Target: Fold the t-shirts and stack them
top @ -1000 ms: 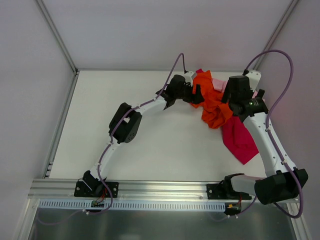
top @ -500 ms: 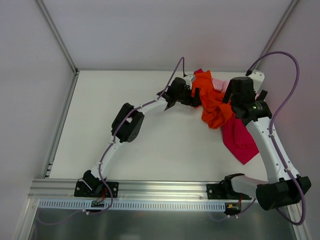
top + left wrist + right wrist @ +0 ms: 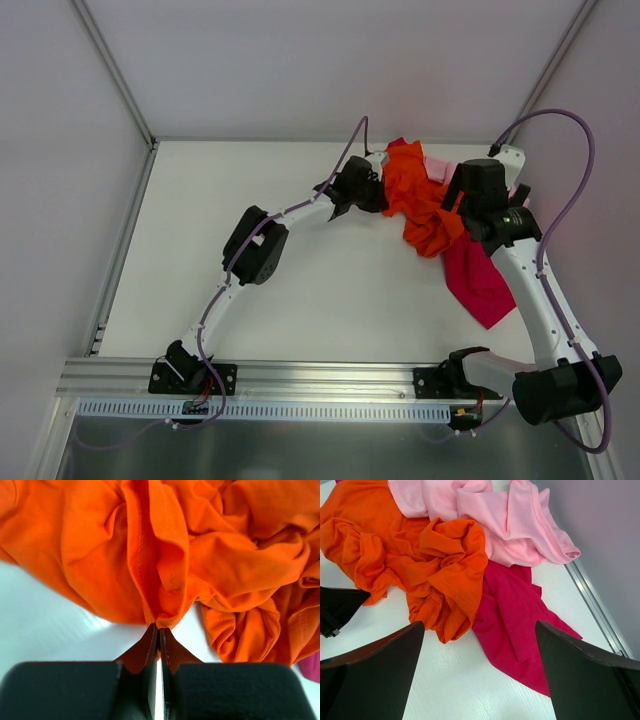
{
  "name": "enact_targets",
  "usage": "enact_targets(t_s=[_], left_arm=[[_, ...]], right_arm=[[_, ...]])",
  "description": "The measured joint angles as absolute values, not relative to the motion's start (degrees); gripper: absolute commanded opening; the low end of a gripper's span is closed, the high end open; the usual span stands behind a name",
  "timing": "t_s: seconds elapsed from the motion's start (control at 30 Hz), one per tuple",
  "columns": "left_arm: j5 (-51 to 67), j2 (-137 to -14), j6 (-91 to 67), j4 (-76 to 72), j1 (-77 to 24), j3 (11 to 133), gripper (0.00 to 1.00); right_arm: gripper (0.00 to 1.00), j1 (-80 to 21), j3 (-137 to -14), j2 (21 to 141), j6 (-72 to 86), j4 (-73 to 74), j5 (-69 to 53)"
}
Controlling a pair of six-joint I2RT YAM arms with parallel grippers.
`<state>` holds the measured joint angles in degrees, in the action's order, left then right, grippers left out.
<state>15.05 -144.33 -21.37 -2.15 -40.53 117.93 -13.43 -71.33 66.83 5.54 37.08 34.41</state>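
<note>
All three shirts lie in one heap at the far right of the table (image 3: 250,200), none folded, so the task is at its start. The left gripper (image 3: 159,627) is clenched on a pinched ridge of the orange shirt (image 3: 225,565), at the heap's left edge, low to the table; likely the grip is there to drag that shirt out of the pile and onto bare table on the left. The right gripper (image 3: 477,630) is spread wide, holds nothing, and hangs above the heap's near side, probably waiting to take a second corner. The orange shirt is crumpled on top of the others, with no clean long axis; in the top view its bulk runs roughly from far-left to near-right, and neck and hem cannot be told apart. The pink shirt (image 3: 505,520) sits at the far side against the right rail (image 3: 592,587), partly under the orange one, also bunched. The magenta shirt (image 3: 520,615) is the flattest: its long axis runs from under the orange shirt toward the near right, free end pointing at the right arm's base.
</note>
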Motion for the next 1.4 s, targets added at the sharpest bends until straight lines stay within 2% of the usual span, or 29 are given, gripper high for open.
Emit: enact_targets(t_s=[0.1,0.23,0.43,0.73,1.2,1.4], left_arm=[[13.45,-143.24,-20.93,-2.42,-40.56,115.44,0.0],[8.32,-134.74,-20.53,-2.7,-40.84,101.58,0.0],[-2.31,-113.34,-22.04,-3.68,-41.28,82.7,0.0],[-19.84,-86.11,-24.45,-2.68,-41.32,67.79,0.0],[-38.22,-72.16,-29.17,9.41,-41.3,59.44,0.0],[-44.58,-66.46,-31.88,13.47,-41.19,58.94,0.0]], right_arm=[[1.0,-13.5,-70.96,66.83,5.52,36.58,33.76],[1.0,-13.54,-70.11,67.0,5.5,35.73,33.3],[1.0,-14.59,-67.99,69.12,6.04,34.54,31.33],[1.0,-19.7,-66.76,73.28,6.9,33.36,30.59],[1.0,-24.73,-65.93,78.32,7.01,32.75,28.77],[1.0,-27.68,-64.49,82.15,7.29,30.39,23.97]])
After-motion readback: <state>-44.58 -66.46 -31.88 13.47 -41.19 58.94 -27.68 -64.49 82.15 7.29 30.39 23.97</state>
